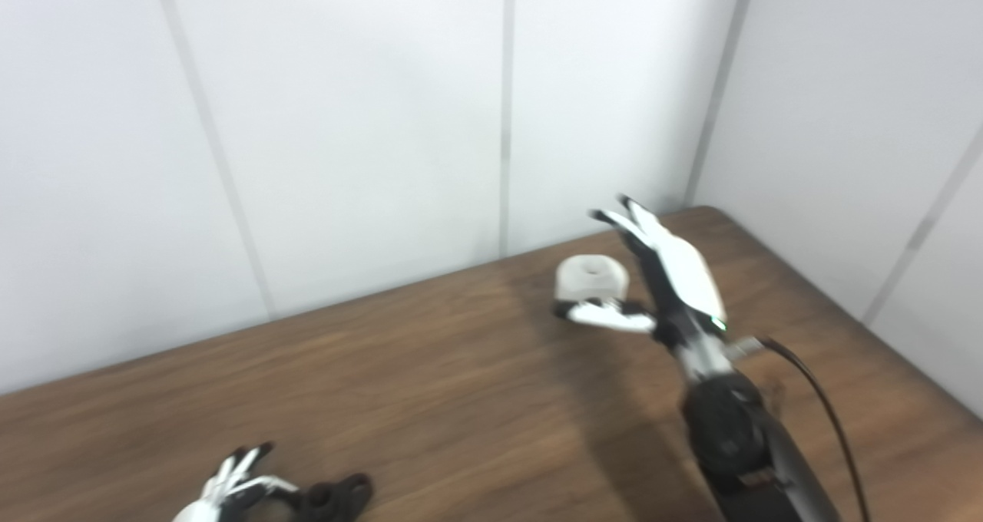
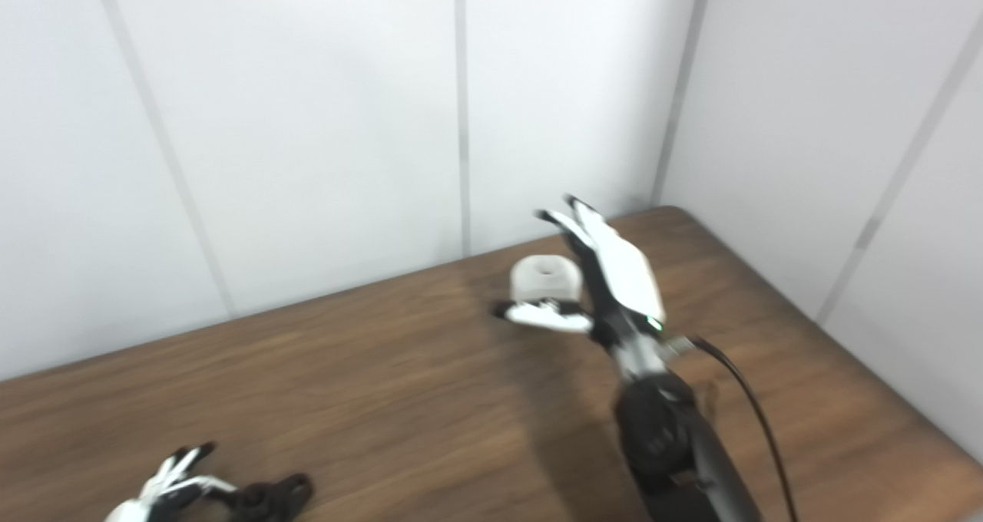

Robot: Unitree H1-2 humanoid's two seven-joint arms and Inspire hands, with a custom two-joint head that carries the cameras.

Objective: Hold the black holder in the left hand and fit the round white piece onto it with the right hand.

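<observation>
1. Both views are smeared with blur, so fine edges are hard to read. The left hand [image 1: 230, 487] is cut off by the bottom edge; only its fingertips and part of the palm show.
2. The black holder [image 1: 334, 497] lies just beside that hand's fingertips on the wooden table [image 1: 430, 399]; whether the fingers grip it or merely touch it, I cannot tell.
3. The right hand [image 1: 653, 276] is spread, fingers stretched up and away, thumb [image 1: 607, 315] pointing sideways (palm turned toward the white piece).
4. The round white piece [image 1: 591, 276] sits in the gap between thumb and fingers, close against the palm side, not clasped.
5. A black cable [image 1: 822, 399] trails from the right wrist.
</observation>
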